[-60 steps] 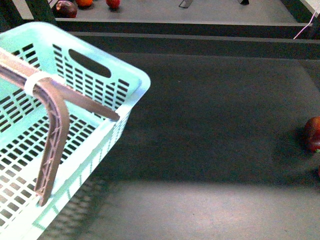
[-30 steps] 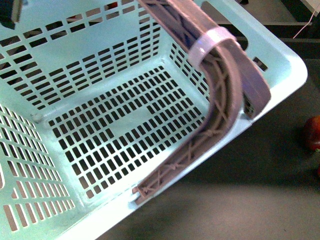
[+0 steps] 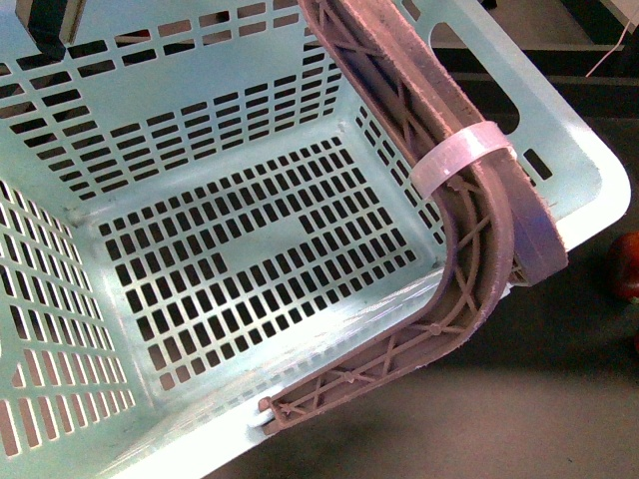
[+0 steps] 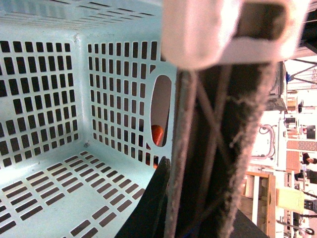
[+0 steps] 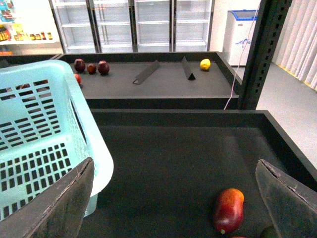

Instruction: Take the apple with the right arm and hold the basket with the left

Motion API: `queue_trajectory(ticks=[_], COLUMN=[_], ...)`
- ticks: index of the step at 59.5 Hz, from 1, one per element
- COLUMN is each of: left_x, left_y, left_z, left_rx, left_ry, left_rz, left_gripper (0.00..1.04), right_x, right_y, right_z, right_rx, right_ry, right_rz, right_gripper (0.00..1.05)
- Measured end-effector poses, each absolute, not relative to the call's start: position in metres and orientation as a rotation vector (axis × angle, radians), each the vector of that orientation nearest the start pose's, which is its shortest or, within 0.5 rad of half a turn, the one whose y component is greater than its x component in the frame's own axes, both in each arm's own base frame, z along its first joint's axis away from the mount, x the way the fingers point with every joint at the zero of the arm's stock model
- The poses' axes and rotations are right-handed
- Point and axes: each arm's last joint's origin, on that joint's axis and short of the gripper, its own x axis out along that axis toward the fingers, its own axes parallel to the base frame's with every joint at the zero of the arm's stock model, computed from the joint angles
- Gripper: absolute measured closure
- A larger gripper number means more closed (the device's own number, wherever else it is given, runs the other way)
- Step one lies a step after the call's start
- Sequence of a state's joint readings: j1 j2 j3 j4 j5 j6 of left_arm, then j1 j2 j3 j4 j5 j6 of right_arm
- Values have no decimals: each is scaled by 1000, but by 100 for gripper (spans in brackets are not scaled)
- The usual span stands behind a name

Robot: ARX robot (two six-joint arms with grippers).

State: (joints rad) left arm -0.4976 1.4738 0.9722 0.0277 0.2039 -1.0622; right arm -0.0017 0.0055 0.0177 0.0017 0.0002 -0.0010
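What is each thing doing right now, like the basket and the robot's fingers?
Basket, empty, held.
Handle, raised, gripped by the left fingers.
Left fingers, closed on the handle.
Right fingers, wide open, holding nothing.
Red fruit, lying on the dark shelf, untouched.

Bright even light; basket handle point(image 4: 218, 148) blurred close-up.

Mint-aqua basket point(image 3: 587, 150) with slotted walls — grey-brown ribbed handle point(image 3: 479, 271), translucent white band point(image 3: 461, 160).
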Motion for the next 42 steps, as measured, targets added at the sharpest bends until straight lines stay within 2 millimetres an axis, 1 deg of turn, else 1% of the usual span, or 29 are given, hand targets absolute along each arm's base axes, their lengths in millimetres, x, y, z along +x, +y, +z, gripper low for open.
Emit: queue_trajectory(ticks=[4, 5, 7, 11, 14, 17, 21, 23, 24, 30, 35, 36, 40, 42], left_x=[282, 282, 282, 282, 282, 282, 282, 282, 282, 282, 282, 282, 282, 282], left_y=[-160, -160, -160, -160, -160, -160, -160, -160, -160, -160, -160, -160, -160, -160], left_z=[257, 257, 257, 257, 258, 258, 258, 258, 258, 258, 258, 258, 258, 258], left_rx=[-927, -927, -927, -929, -928, -926, -927, -927, -926, -924, -924, -923, -924, -924], left_ry=[791, 792, 792, 792, 791, 791, 792, 791, 790, 789, 789, 789, 790, 791], left_rz=[-365, -365, -366, -366, -368, -372, -369, -368, -367, -369, -368, -368, -368, -369], left_gripper=[98, 98, 98, 98, 98, 98, 98, 98, 98, 98, 98, 98, 98, 98], right_x=[97, 98, 98, 100, 104, 108, 115, 121, 127, 145, 170, 178, 191, 199], right_y=[0, 0, 0, -3, -5, -9, -14, -18, -22, -35, -50, -54, -62, -67], right_z=[169, 168, 168, 163, 156, 147, 140, 137, 135, 125, 106, 100, 87, 75], right_rx=[-1, 30, 89, 156, 192, 240, 301, 318, 327, 319, 266, 256, 252, 252], right_ry=[-14, 37, 198, 432, 527, 585, 617, 622, 623, 626, 653, 661, 683, 711], right_rz=[-2, -38, -134, -280, -330, -365, -380, -402, -419, -460, -484, -490, -498, -509], right_gripper=[9, 9, 9, 9, 9, 9, 9, 9, 9, 9, 9, 9, 9, 9])
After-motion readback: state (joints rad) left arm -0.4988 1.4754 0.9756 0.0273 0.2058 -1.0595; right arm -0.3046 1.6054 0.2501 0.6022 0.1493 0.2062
